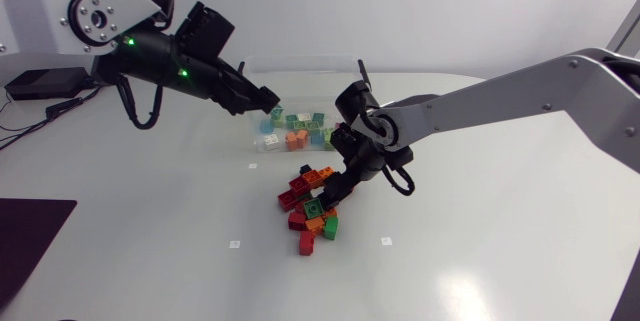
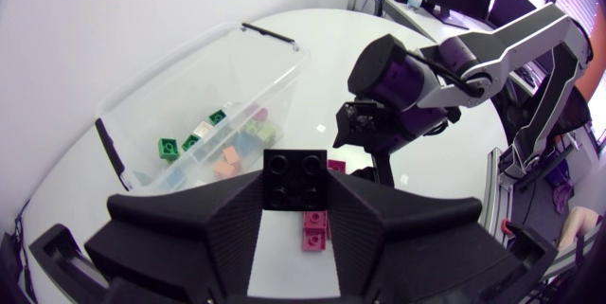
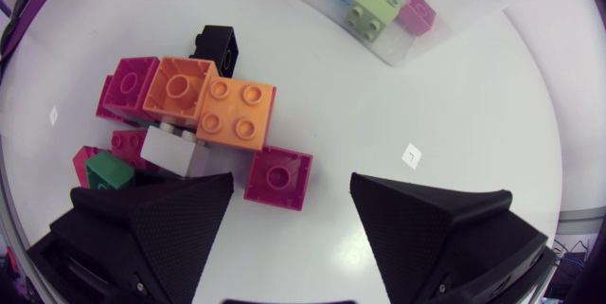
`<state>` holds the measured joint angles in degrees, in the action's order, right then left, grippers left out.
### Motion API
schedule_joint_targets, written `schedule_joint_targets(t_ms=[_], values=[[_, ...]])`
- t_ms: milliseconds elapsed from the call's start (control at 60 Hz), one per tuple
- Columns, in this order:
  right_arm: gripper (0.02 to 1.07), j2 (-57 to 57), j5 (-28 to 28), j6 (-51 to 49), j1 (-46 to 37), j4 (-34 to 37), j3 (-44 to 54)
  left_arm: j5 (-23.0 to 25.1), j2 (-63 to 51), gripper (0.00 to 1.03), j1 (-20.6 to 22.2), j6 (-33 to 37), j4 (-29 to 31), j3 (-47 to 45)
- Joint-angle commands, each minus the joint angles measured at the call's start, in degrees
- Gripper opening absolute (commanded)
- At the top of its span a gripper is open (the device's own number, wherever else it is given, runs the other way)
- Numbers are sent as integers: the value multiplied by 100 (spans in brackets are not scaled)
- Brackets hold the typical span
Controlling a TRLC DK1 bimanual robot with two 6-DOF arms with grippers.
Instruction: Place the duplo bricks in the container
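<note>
**Inspector:** State of the left gripper (image 1: 268, 98)?

**Me:** Clenched on one black brick (image 2: 295, 179), studs facing my wrist camera and a finger on each side. I hold it high, close by the container (image 1: 305, 59), so that it can drop in. I cannot tell whether it is past the rim yet.

**Inspector:** And the right gripper (image 1: 333, 193)?

**Me:** Released, with the fingers spread wide and low over the pile (image 1: 312, 211), I judge to straddle the next brick. A magenta brick (image 3: 277, 175) lies just ahead, between the fingers.

**Inspector:** The bricks themselves?

**Me:** They are small, studded and hard-edged. Several, green and orange among them, lie in the clear container. Red, orange, green and magenta ones are heaped on the table beside it.
</note>
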<state>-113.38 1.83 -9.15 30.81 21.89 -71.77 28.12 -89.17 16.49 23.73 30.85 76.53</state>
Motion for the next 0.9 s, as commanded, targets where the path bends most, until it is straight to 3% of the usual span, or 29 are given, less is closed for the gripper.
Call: schedule_joint_targets(t_ms=[0,100,500,883], values=[[83,-211,64,141,13,105,-180,106,154,27,-102,-105,-150,-16],[77,-325,64,141,4,202,-320,168,163,27,-173,-167,-334,64],[32,-553,-33,150,-101,307,-382,185,-40,27,-252,-307,-870,248],[31,449,-68,53,-295,210,576,176,-787,28,-287,-360,-1222,758]])
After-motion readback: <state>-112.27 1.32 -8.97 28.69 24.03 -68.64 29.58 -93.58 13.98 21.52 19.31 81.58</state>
